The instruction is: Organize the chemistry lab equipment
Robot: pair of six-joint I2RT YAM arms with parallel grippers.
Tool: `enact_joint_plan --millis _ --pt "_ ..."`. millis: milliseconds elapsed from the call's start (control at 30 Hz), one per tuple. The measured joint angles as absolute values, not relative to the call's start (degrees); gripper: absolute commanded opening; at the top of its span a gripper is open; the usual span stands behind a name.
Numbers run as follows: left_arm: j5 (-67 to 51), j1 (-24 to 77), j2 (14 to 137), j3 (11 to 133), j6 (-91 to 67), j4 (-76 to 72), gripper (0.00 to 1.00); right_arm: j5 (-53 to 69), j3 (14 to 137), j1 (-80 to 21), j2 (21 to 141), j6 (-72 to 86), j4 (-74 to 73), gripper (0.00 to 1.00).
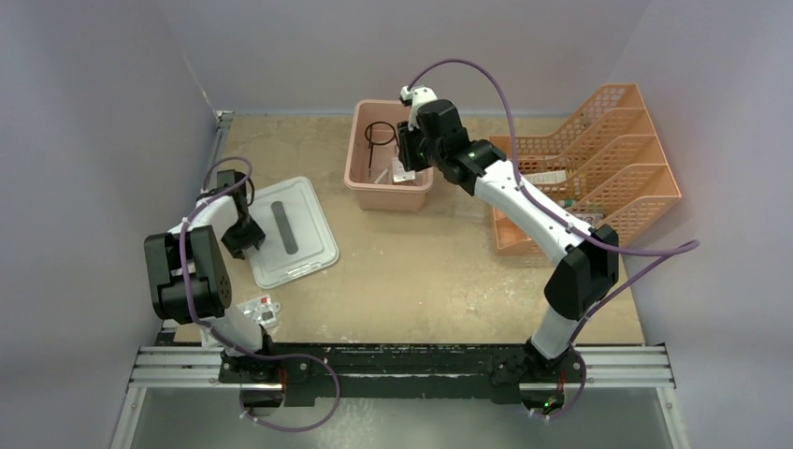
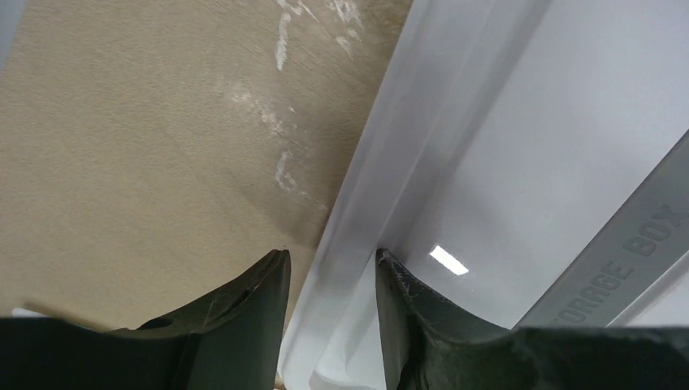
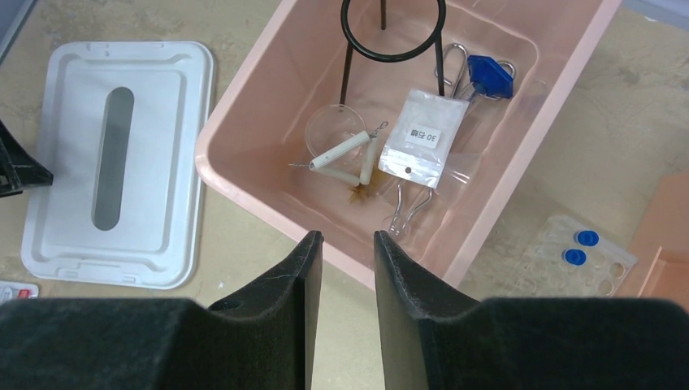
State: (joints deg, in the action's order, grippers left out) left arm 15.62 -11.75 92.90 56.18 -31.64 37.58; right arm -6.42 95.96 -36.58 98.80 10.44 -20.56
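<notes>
The pink tub (image 3: 244,175) holds lab equipment: a black wire ring (image 3: 392,55) on legs, a white packet (image 3: 422,138), a wire triangle (image 3: 345,154), a clear glass dish (image 3: 329,126), metal tongs (image 3: 406,207) and a clear measuring cylinder with a blue base (image 3: 487,73). My right gripper (image 3: 348,236) hangs open and empty above the tub's near rim (image 1: 409,154). The white lid (image 1: 290,229) lies flat on the table. My left gripper (image 2: 331,253) sits at its left edge (image 1: 245,241), one finger on either side of the lid's rim (image 2: 357,195).
Orange mesh racks (image 1: 598,159) stand at the right, close behind the right arm. A clear tray with blue caps (image 3: 578,252) lies between tub and racks. A small white packet (image 1: 260,311) rests by the left arm's base. Walls close in both sides.
</notes>
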Motion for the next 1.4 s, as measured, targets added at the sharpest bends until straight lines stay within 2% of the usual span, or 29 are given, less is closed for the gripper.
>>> enact_joint_plan --millis 167,600,633,833,967,1267,1400 --pt "13.69 -11.9 93.6 55.57 -31.2 35.62 0.26 -6.46 95.83 -36.58 98.8 10.44 -20.6 0.32" --pt "5.13 -12.45 91.83 53.19 -31.97 30.06 0.22 -6.5 95.83 -36.58 98.8 10.46 -20.64 0.32" --pt "4.32 -12.45 91.57 52.82 -32.47 29.23 0.22 -6.52 95.83 -36.58 98.83 10.46 -20.64 0.32" --pt "2.17 -12.47 91.05 51.99 -33.91 26.85 0.38 -6.96 95.83 -36.58 98.83 10.46 -20.64 0.32" --pt "4.27 -12.29 91.35 52.05 -33.47 27.33 0.4 -7.49 95.83 -36.58 98.83 10.46 -20.62 0.32" --pt "6.76 -11.86 93.25 53.78 -31.94 27.81 0.17 -8.12 95.83 -36.58 98.98 10.5 -20.64 0.32" --pt "6.61 -11.86 93.38 53.95 -31.59 27.81 0.13 -8.27 95.88 -36.58 99.02 10.76 -20.62 0.32"
